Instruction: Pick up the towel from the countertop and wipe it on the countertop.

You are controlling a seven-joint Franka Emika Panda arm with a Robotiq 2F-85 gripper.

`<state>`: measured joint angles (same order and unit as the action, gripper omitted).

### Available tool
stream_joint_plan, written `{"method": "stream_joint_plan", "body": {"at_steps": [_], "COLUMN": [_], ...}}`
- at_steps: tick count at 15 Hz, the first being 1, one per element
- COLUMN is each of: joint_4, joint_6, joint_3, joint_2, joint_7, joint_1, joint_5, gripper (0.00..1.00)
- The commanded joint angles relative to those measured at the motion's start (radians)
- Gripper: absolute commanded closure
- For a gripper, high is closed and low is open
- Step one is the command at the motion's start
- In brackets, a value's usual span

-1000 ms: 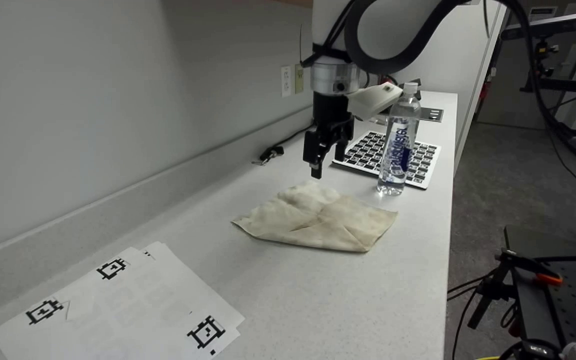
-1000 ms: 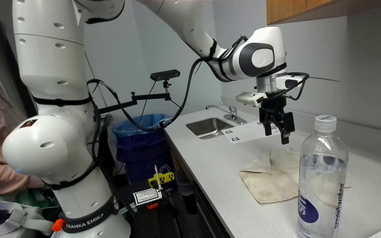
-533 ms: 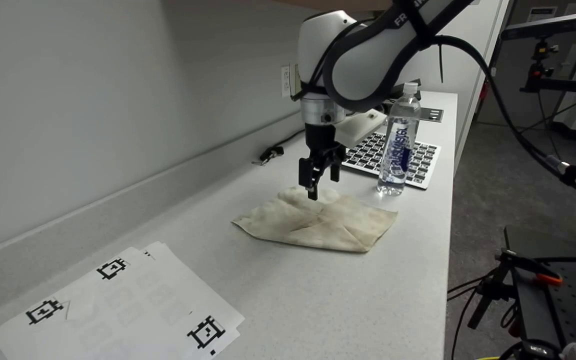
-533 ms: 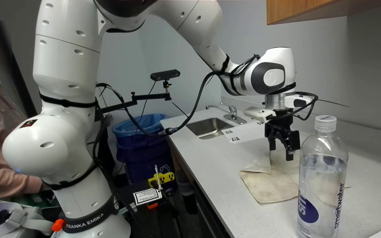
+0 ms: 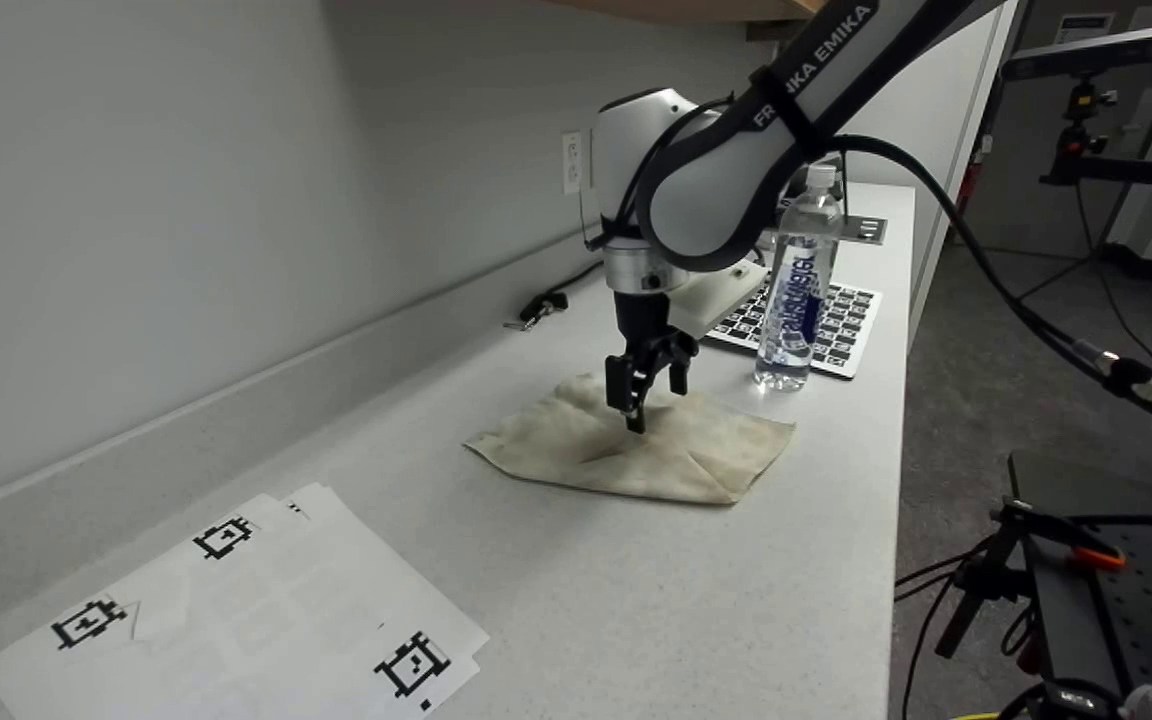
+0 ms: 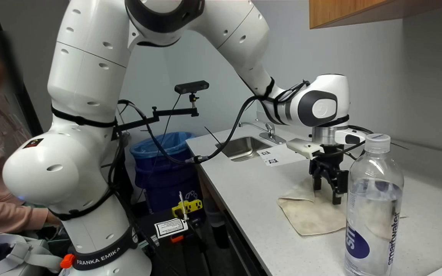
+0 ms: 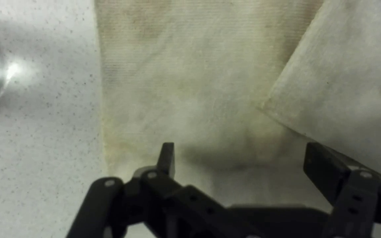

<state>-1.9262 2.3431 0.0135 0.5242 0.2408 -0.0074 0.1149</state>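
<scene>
A black two-fingered gripper [image 6: 326, 194], spread wide and empty, hangs over the rumpled cream cloth towel [image 5: 626, 464] lying on the speckled pale-grey countertop [image 5: 676, 600]; grasping, lifting and wiping apparently remain.

Wrist view's super close, staring down at the towel [image 7: 203, 82]. Both exterior views sit further back, facing roughly opposite ways along the counter [image 5: 686, 620], sharing towel, arm [image 6: 240, 46] and bottle [image 6: 374, 218] (huge, lower right in an exterior view).

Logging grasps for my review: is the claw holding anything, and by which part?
Nothing is held: the claw stands open over the towel, pinching none of it.
</scene>
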Motion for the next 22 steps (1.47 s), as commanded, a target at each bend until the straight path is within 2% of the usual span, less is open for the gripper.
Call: {"method": "stream_joint_plan", "body": {"at_steps": [1, 6, 7, 10, 11, 17, 18, 22], "joint_4": [0.055, 0.076, 0.082, 0.093, 0.093, 0.06, 0.047, 0.036], "joint_6": [-0.025, -0.026, -0.024, -0.023, -0.022, -0.004, 0.002, -0.001], "joint_3": [0.008, 0.012, 0.013, 0.014, 0.016, 0.018, 0.019, 0.017], "joint_2": [0.051, 0.088, 0.093, 0.095, 0.091, 0.043, 0.028, -0.002], "joint_7": [-0.049, -0.058, -0.056, -0.06, -0.055, -0.047, -0.044, -0.039], "joint_1": [-0.002, 0.001, 0.002, 0.002, 0.005, 0.01, 0.011, 0.022], "joint_5": [-0.05, -0.064, -0.065, -0.07, -0.066, -0.062, -0.06, -0.052], "gripper": [0.0, 0.02, 0.22, 0.4, 0.49, 0.93, 0.99, 0.99]}}
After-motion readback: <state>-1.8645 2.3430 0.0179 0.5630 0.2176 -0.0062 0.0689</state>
